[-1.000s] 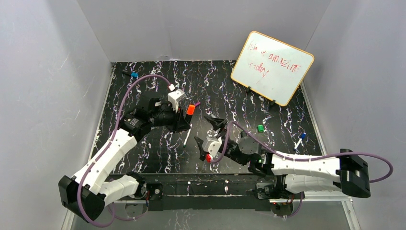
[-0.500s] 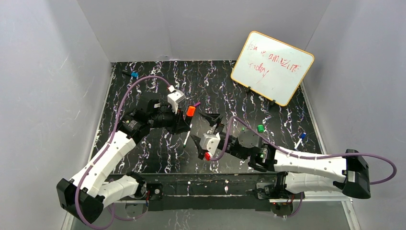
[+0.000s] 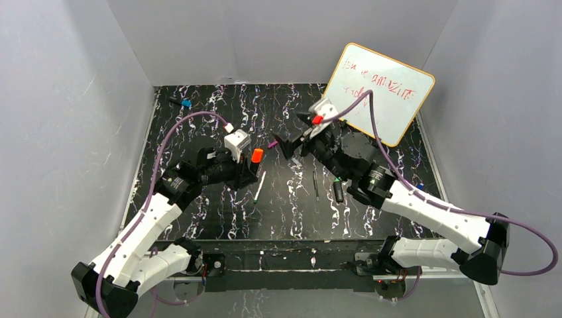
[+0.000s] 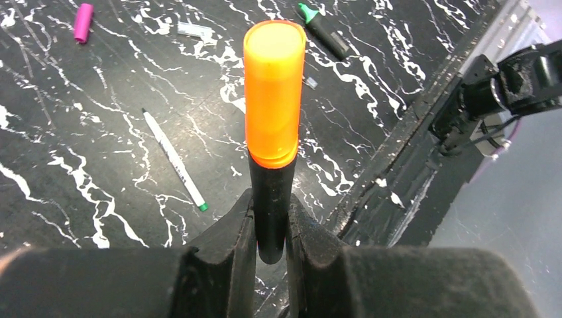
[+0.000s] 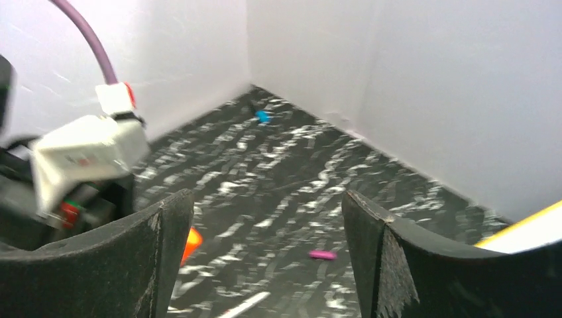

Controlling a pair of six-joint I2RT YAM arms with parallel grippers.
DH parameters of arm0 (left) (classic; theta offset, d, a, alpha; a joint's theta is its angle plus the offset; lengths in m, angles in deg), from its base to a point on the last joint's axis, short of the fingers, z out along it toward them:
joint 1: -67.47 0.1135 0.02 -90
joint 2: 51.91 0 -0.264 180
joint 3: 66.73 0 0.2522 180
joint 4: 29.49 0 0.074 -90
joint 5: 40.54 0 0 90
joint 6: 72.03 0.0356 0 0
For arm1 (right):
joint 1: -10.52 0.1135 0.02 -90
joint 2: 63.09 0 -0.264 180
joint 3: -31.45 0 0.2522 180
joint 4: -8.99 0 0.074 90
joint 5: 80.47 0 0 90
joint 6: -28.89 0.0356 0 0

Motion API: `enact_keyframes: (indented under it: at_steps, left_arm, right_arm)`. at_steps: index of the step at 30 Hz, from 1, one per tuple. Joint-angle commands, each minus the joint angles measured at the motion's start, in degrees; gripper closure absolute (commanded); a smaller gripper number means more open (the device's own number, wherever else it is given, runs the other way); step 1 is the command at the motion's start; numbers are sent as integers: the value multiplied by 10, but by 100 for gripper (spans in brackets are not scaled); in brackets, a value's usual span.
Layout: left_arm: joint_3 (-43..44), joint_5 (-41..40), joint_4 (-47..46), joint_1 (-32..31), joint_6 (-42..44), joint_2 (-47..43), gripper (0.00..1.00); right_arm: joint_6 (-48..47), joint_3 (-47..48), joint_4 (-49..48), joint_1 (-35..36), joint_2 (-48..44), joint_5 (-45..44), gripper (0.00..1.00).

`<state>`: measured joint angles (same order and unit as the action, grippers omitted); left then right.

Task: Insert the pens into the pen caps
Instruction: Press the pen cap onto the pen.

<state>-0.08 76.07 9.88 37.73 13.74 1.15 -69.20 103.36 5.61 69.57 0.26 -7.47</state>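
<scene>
Left gripper: I am clamping my left gripper (image 4: 270, 207) tightly on the body of the black marker (image 4: 270, 222), which is standing up out of the jaws.
Orange cap: the orange cap (image 4: 274, 86) is sitting over that marker's tip, and it looks fully seated.
Right gripper: I am holding my right gripper (image 5: 265, 212) wide apart with nothing in it, above the far middle of the worktop (image 3: 219, 215).
Purple cap: the purple cap (image 3: 272, 143) is lying just at 9 o'clock of my right gripper.
Done: I am judging one marker as capped.
Left: the white pen (image 3: 258, 187) is lying at 6 o'clock of my left gripper. The dark pen (image 3: 315, 185) and the green-tipped marker (image 3: 338, 192) are lying at 5 o'clock of my right. The blue cap (image 3: 186, 103) is waiting at 11 o'clock, in the far left corner.
</scene>
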Motion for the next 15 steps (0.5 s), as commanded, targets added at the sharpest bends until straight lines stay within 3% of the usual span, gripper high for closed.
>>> enact_keyframes:
  at_steps: [1, 4, 9, 15]
  left_arm:
    - [-19, -61, -27, -5, -13, -22, 100]
    - [-27, -58, -40, -6, -17, -26, 100]
    - [-29, 10, -57, -6, -25, -25, 100]
    - [-28, 58, -84, -6, -47, -26, 100]
  right_arm:
    - [251, 42, 56, -5, 39, 49, 12]
    - [322, 22, 12, -12, 45, 133, 17]
    - [349, 1, -34, -76, 52, 330, 16]
    - [416, -41, -87, -139, 51, 408, 25]
